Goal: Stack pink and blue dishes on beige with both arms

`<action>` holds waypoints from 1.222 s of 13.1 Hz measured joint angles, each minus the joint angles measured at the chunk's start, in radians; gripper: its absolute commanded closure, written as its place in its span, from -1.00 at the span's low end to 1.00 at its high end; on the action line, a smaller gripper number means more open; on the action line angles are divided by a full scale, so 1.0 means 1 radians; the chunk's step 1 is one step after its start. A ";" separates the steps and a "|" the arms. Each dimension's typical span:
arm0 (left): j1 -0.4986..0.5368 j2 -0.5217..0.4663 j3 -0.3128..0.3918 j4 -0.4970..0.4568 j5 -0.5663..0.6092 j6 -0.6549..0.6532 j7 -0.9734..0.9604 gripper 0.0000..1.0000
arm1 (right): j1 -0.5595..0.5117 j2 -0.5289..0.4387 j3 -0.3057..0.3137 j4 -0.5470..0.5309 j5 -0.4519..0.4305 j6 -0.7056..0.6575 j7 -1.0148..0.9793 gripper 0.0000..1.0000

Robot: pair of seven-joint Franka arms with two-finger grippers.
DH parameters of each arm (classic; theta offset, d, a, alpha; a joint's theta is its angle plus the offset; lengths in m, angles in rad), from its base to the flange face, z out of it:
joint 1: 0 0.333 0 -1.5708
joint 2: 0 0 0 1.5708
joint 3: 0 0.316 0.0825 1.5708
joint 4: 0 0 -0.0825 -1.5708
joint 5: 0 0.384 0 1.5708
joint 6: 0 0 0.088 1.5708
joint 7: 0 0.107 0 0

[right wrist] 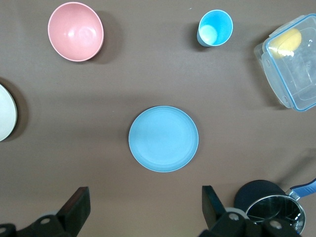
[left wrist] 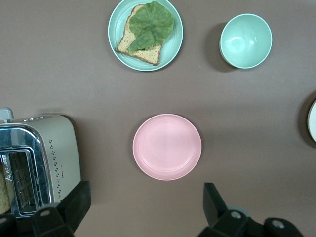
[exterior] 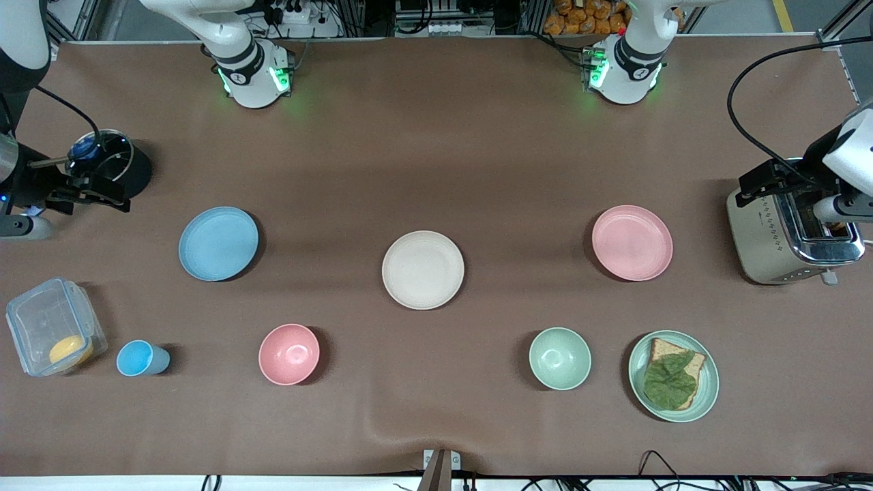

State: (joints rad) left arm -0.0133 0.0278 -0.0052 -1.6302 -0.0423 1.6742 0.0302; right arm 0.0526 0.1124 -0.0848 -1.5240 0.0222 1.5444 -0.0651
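Four flat plates: one blue plate [exterior: 218, 243], one beige plate [exterior: 423, 269], one pink plate [exterior: 632, 243], one green plate [exterior: 707, 395]. Two bowls: pink bowl [exterior: 289, 354], green bowl [exterior: 560, 358]. One each of blue cup [exterior: 138, 359], toaster [exterior: 774, 232], lidded container [exterior: 48, 322], black pot [exterior: 126, 167].

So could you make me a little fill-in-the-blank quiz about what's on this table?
1. The flat round cream-beige plate lies between the light blue plate and the pale ____ plate.
2. The slice of bread on the pale green plate is topped with a ____ leaf.
3. The clear plastic box holds something ____ in colour.
4. Both end effectors, left and right, are ____.

Missing words: pink; green; yellow; open
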 measured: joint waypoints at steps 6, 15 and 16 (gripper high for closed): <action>0.000 0.000 0.000 0.000 0.000 -0.004 0.000 -1.00 | 0.000 0.000 0.000 0.000 0.000 0.000 0.000 -1.00; -0.001 0.002 -0.001 0.000 0.000 -0.012 0.000 -1.00 | 0.000 0.000 0.000 0.000 0.000 0.000 0.001 -1.00; -0.001 0.002 -0.001 0.000 0.000 -0.016 0.000 -1.00 | 0.000 0.000 0.000 0.000 0.000 0.000 0.001 -1.00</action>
State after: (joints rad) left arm -0.0139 0.0298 -0.0062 -1.6298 -0.0423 1.6578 0.0302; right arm 0.0526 0.1124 -0.0852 -1.5240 0.0222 1.5444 -0.0646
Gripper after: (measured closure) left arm 0.000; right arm 0.000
